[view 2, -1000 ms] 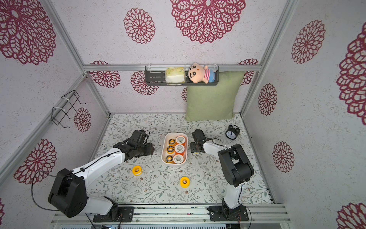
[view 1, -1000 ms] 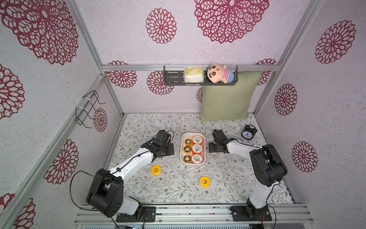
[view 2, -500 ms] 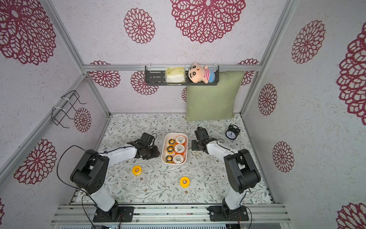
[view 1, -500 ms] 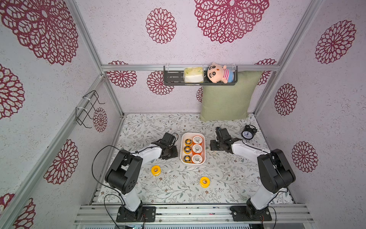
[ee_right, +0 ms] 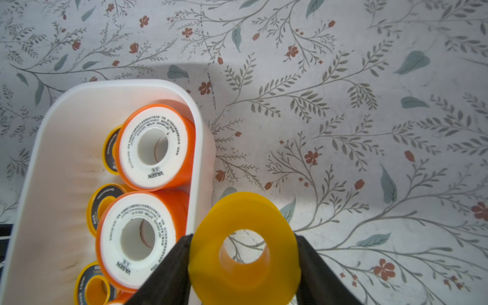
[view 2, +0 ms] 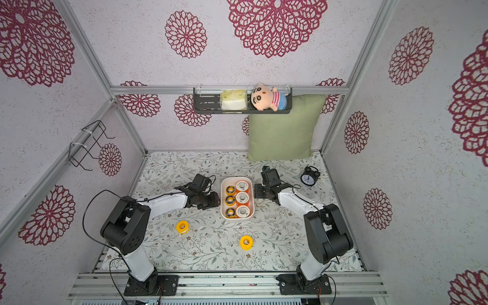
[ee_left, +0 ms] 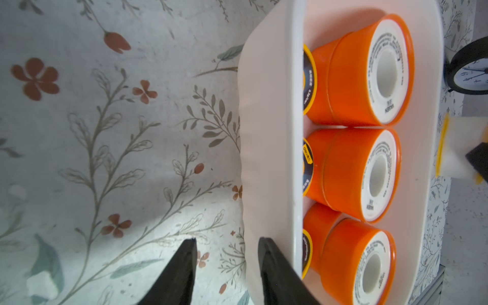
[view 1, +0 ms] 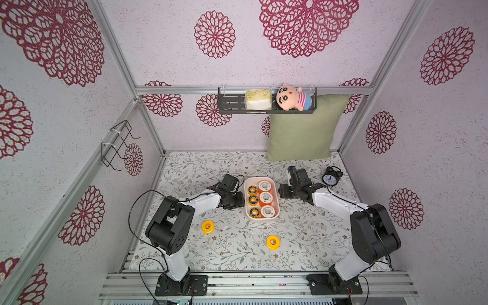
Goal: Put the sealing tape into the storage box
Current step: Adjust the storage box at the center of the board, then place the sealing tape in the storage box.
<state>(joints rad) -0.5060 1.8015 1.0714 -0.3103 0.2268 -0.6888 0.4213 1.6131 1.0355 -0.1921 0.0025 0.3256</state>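
The right fingers (ee_right: 174, 264) clamp a yellow sealing tape spool (ee_right: 245, 219) just outside the right long wall of the storage box (ee_right: 196, 158), so the box lies to their left; the left fingers (ee_left: 182, 269), narrow and empty, stand just beside its opposite wall.

White shells (view 1: 203, 202) over bulky black joints (view 1: 169, 227); bolted to black screwed plates (view 1: 196, 286); looped with thin black cable (view 1: 129, 215); tipped with tapered black fingers (ee_left: 179, 272).

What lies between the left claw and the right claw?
The storage box, filled with sealing tape, sits between the left claw and the right claw, as both top views show.
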